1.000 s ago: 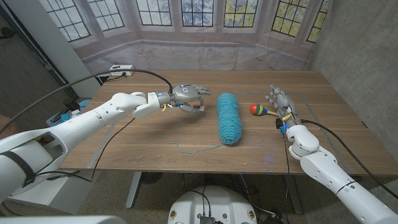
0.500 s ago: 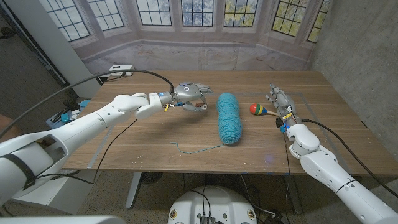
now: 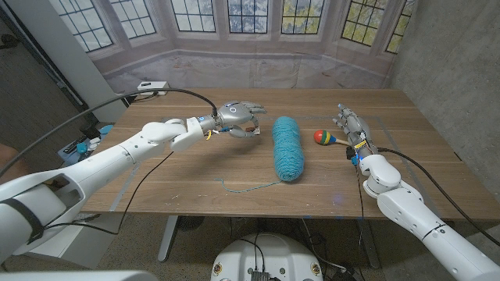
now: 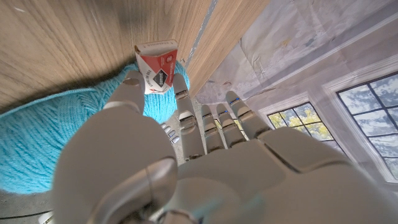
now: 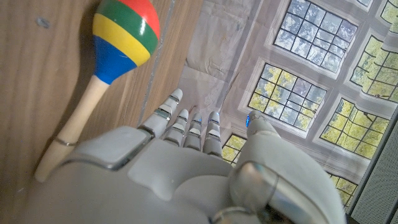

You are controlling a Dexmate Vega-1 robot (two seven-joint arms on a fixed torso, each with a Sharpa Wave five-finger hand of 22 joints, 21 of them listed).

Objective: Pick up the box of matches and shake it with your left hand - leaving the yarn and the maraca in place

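The matchbox [image 4: 156,65], red and white, is pinched between the thumb and fingers of my left hand [image 3: 237,117], a little above the table and just left of the yarn. In the head view the box [image 3: 249,133] shows as a small bit under the fingers. The blue yarn skein [image 3: 287,148] lies lengthwise at the table's middle, also seen behind the box as yarn [image 4: 43,137]. The striped maraca [image 3: 322,137] lies right of the yarn; its head and wooden handle show as maraca [image 5: 121,43]. My right hand [image 3: 351,128] stands beside the maraca, fingers straight and apart, holding nothing.
A loose yarn thread [image 3: 251,187] trails from the skein toward the left of the wooden table [image 3: 180,176]. A black cable [image 3: 148,160] from the left arm hangs over the table's left part. A window backdrop hangs behind the far edge.
My left hand has risen a little with the matchbox in its grip. Yarn, maraca and right hand have stayed put.
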